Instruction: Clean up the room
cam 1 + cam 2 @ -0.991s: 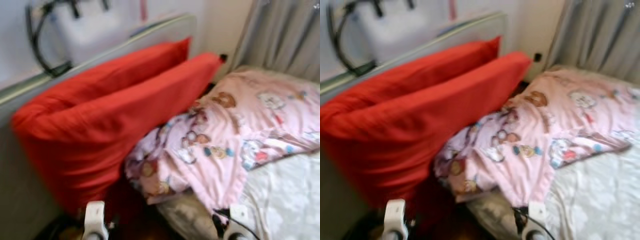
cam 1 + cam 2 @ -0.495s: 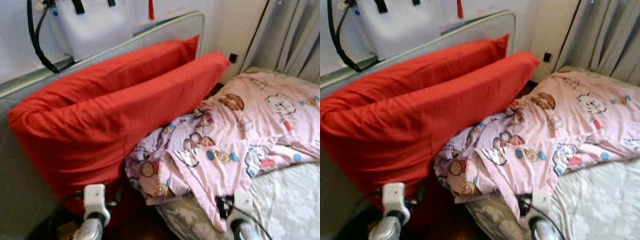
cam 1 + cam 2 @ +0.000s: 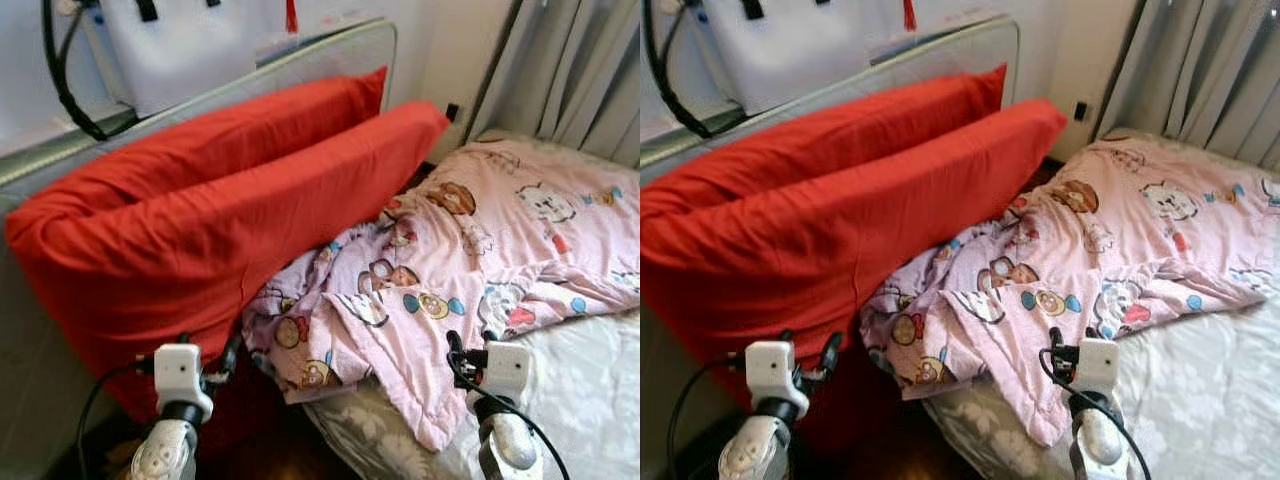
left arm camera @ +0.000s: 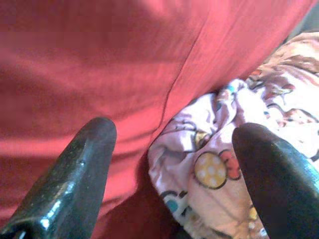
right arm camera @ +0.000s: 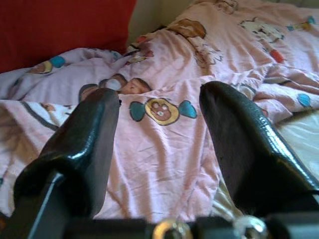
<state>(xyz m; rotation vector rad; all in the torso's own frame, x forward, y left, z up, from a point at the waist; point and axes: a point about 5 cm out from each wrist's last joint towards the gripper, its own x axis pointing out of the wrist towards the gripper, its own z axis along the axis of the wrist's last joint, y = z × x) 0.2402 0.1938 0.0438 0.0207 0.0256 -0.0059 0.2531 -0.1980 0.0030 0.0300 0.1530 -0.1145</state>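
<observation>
Pink cartoon-print blanket point(image 3: 470, 270) — no legible writing — beside red pillows point(image 3: 220, 220).

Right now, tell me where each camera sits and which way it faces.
Head eyes: on the head, looking forward and down at the red pillows, pink blanket and bed; both arms show at the bottom.
Left wrist: along the open left gripper, at pillow and blanket edge.
Right wrist: along the open right gripper, low over the blanket.
Shared: every view shows the blanket meeting the pillows.
</observation>
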